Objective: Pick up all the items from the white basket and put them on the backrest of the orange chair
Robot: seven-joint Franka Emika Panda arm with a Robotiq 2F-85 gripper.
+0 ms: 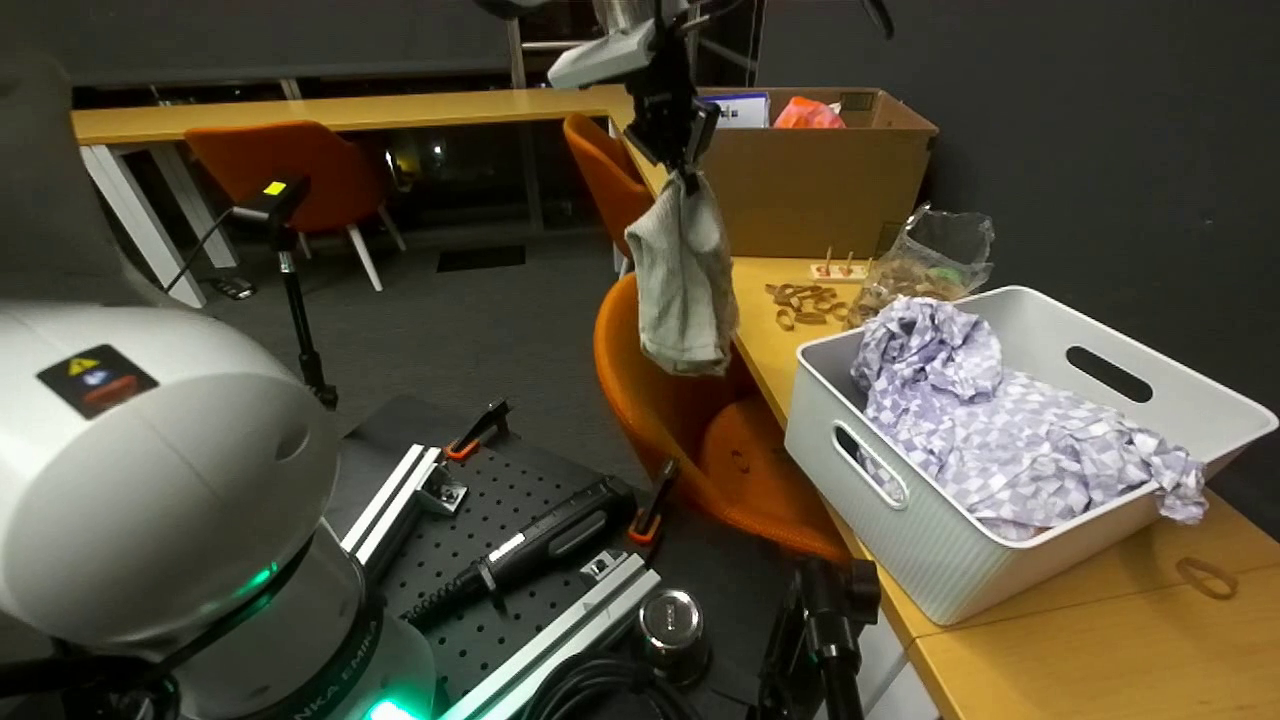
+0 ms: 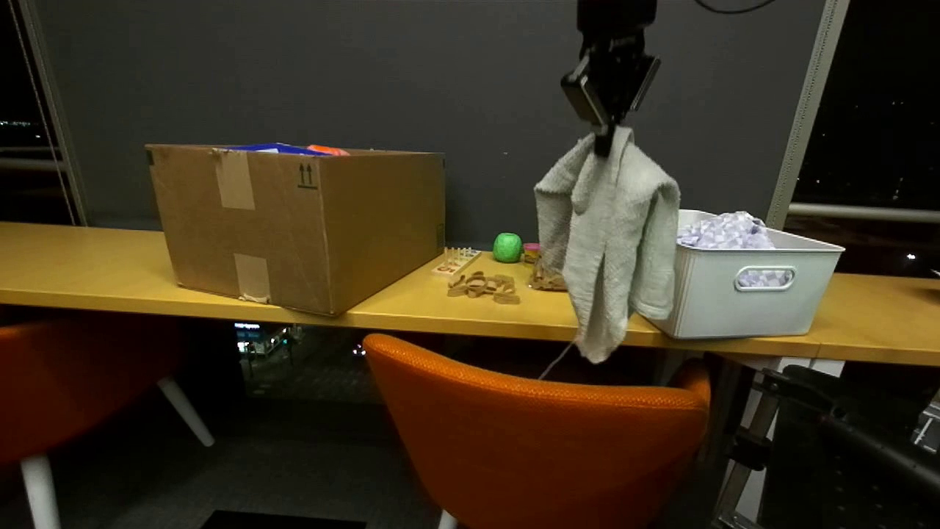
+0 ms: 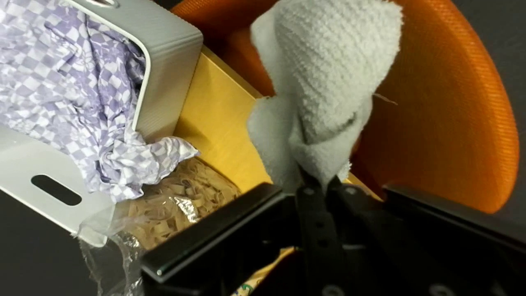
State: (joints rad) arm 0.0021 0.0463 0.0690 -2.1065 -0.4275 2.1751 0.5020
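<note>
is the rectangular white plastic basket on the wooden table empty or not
Not empty: crumpled white and lilac checked cloth lies in the basket, part of it spilling out over the side.

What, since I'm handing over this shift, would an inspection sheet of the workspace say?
Surface: yellow desk, wood-look top.
Job's things: checkered cloth in the white basket, spilling over its rim; pale cloth hangs above the orange chair, not yet laid on it.
Clutter: cardboard box, brown bands, peg board, green ball and clear bag on the desk.
End effector: shut on the pale cloth.
Cables: black coiled cable, low in an exterior view.
Surroundings: dark wall behind the desk; other chairs.
</note>
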